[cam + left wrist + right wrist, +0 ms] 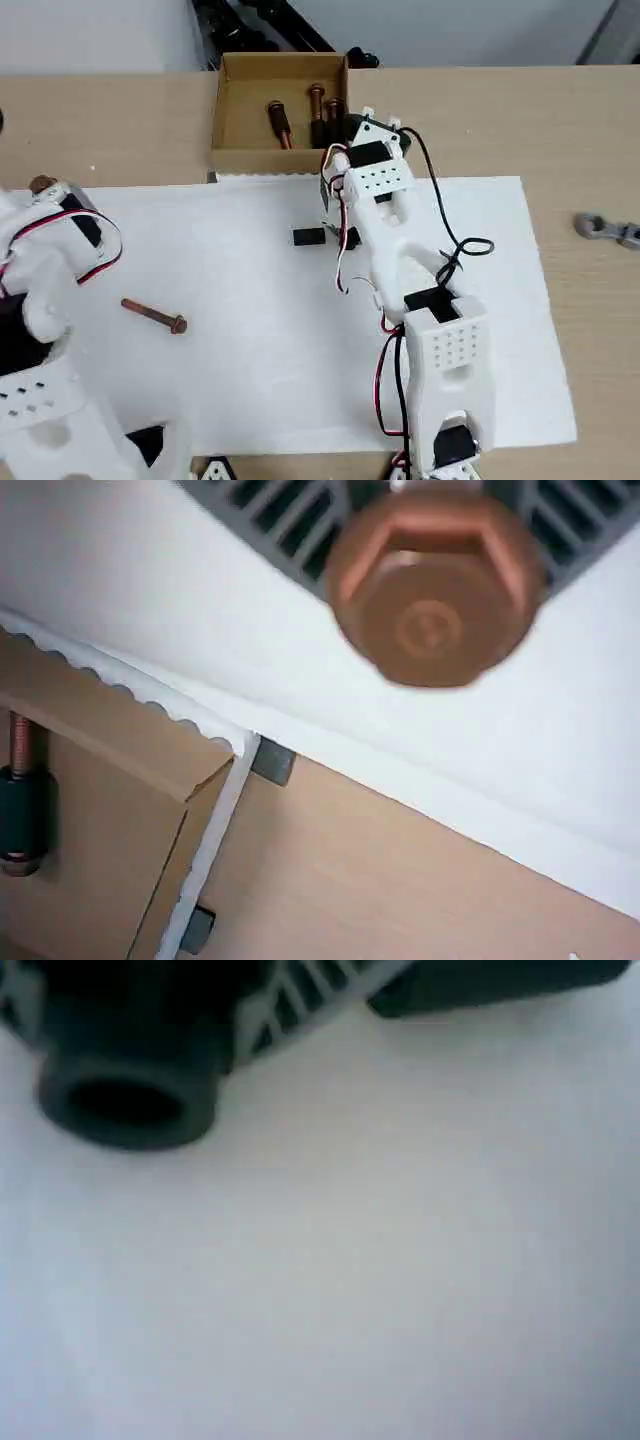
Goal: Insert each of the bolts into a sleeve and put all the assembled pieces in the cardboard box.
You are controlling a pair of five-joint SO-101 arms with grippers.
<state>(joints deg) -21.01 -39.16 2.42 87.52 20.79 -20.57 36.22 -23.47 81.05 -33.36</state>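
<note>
**A:** Grasp status?

**B:** The left arm's fingers [250, 520] pinch a copper-coloured hex-head bolt [435, 590], with its head facing the wrist camera. It is held near the far-left corner of the white foam mat [250, 380]. The right arm's fingers [300, 995] appear closed round a short black cylindrical sleeve [128, 1100], and its bore is open and unobstructed. That arm is stretched to the mat's far side, just in front of the open brown cardboard box [262, 160].

**A:** Tally?

**B:** Three bolt-and-sleeve pieces [280, 125] lie in the box. A second copper bolt [155, 315] lies loose on the mat. A spare black sleeve [308, 237] lies near the right arm's fingers. My reading is that mating the held pair is the step in hand, and one more pair follows it.

**A:** How should it be done well?

**B:** This is judgement only.
- **Meeting point:** The held parts are well apart, so bring them together over the middle of the mat. A dropped part then lands on foam and does not roll across the wooden counter [560, 120].
- **Alignment:** Keep the sleeve steady with its bore turned toward the bolt's threaded end, and line up both axes before advancing.
- **Insertion:** Feed the bolt in slowly. If the tip catches the sleeve's rim, back off and re-aim, because a sideways push may twist the sleeve in its grip.
- **Unknown:** I cannot tell where on the shank the bolt is gripped, so leave room for the sleeve to slide on.
</note>
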